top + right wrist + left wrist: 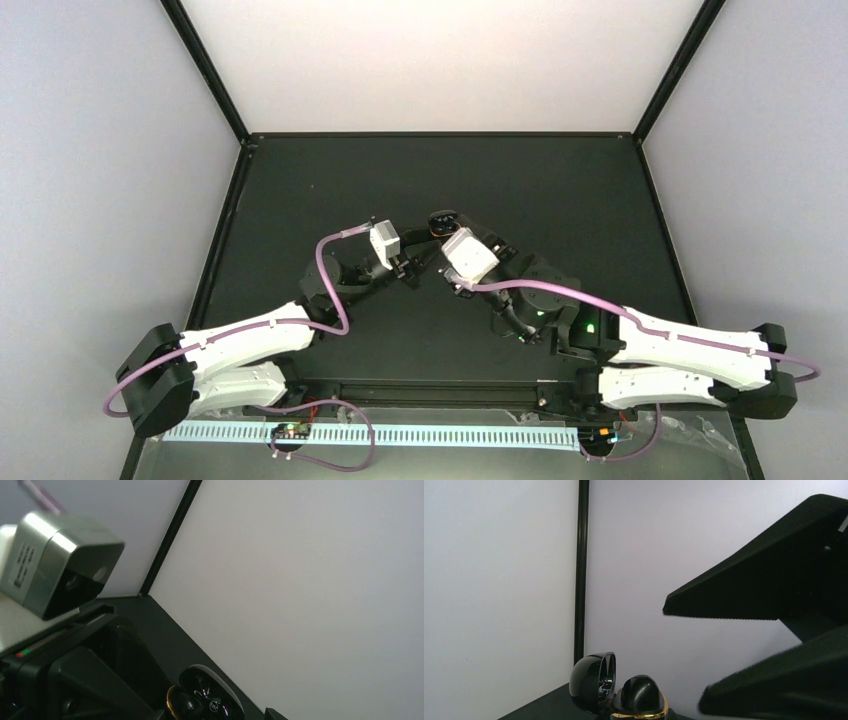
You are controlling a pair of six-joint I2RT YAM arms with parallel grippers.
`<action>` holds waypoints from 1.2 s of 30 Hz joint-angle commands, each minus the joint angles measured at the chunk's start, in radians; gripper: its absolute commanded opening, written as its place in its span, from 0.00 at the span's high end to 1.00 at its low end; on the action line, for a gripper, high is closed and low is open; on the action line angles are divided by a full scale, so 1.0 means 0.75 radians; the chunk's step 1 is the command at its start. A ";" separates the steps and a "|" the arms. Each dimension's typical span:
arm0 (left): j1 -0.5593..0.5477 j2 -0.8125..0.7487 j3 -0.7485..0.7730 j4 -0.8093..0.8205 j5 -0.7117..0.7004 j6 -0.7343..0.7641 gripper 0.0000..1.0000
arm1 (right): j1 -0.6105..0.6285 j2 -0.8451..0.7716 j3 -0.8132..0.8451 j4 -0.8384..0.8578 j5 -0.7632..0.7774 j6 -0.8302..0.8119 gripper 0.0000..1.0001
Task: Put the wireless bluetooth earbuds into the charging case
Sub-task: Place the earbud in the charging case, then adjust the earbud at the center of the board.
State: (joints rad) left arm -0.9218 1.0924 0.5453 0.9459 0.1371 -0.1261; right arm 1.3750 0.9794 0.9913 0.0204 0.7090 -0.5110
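Note:
The charging case [591, 682] is a glossy dark shell with a gold-rimmed base, its lid standing open. One black earbud [640, 692] sits in the base, its dome poking above the rim. My left gripper [413, 262] is shut on the case from below, with its fingers under the edge of the left wrist view. My right gripper [682, 658] hangs just right of the case, open, and nothing lies between its two padded fingers [749, 595]. In the right wrist view the case [212, 696] sits at the bottom edge. From above, both grippers meet at the case [443, 217].
The black table [440, 170] is walled by pale panels with black corner posts [583, 570]. The left arm's silver wrist camera [60, 562] sits close to the right wrist. Both arms [250, 345] reach in from the near edge.

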 commanded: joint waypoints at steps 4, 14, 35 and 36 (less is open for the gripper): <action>0.008 -0.035 0.016 0.077 -0.013 -0.002 0.98 | 0.006 -0.148 0.107 -0.063 0.006 0.182 0.39; 0.008 -0.121 -0.081 0.235 0.085 -0.044 0.98 | -0.172 -0.185 0.265 -0.398 -0.103 0.578 0.27; 0.008 -0.853 -0.261 -0.294 0.224 0.095 0.98 | -1.150 -0.143 -0.633 -0.780 -0.878 1.718 0.35; 0.008 -0.870 -0.263 -0.315 0.228 0.104 0.98 | -1.153 -0.130 -0.648 -0.770 -0.844 1.736 0.36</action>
State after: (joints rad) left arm -0.9218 0.4847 0.3519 0.8078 0.2905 -0.1005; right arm 0.5228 0.8665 0.5327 -0.6090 0.0261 0.6727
